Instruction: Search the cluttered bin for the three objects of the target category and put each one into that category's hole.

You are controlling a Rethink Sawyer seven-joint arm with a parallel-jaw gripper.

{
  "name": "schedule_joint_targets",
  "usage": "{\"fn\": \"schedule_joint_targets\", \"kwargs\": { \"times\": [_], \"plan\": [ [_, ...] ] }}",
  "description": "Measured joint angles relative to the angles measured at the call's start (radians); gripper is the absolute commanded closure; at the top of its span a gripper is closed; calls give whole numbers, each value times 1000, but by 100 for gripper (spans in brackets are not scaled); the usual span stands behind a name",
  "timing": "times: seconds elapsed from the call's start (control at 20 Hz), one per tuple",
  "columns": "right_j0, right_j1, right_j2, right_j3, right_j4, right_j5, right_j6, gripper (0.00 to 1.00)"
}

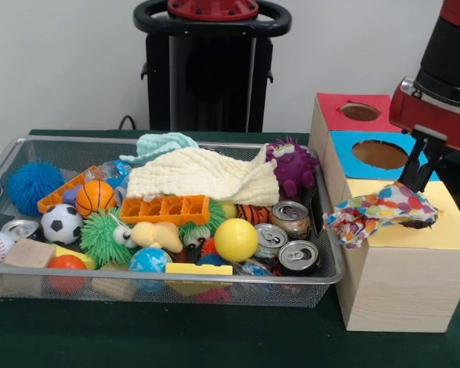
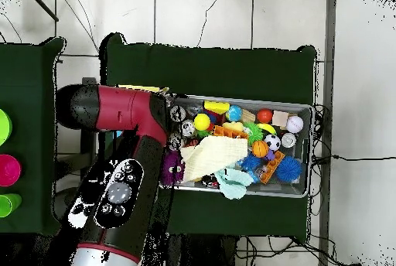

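I see the crumpled multicoloured cloth (image 1: 383,211), patterned in bright patches, lying on the yellow top of the wooden box (image 1: 402,284), over the spot where that section's hole would be and spilling past the left edge. The hand (image 1: 415,186) sits at its right end; grip unclear. The blue section's hole (image 1: 380,154) and red section's hole (image 1: 359,112) are open ovals behind. The mesh bin (image 1: 322,272) holds a cream cloth (image 1: 203,175) draped over the toys and a pale blue cloth (image 1: 162,145) bunched behind it.
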Motion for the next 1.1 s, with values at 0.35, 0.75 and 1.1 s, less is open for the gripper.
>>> {"fn": "schedule_joint_targets", "kwargs": {
  "times": [0.35,0.75,1.1],
  "plan": [
    [13,-3,-6,7,0,0,0,100],
    [19,-9,-7,15,0,0,0,100],
    [19,-17,-7,20,0,0,0,100]
  ]
}}
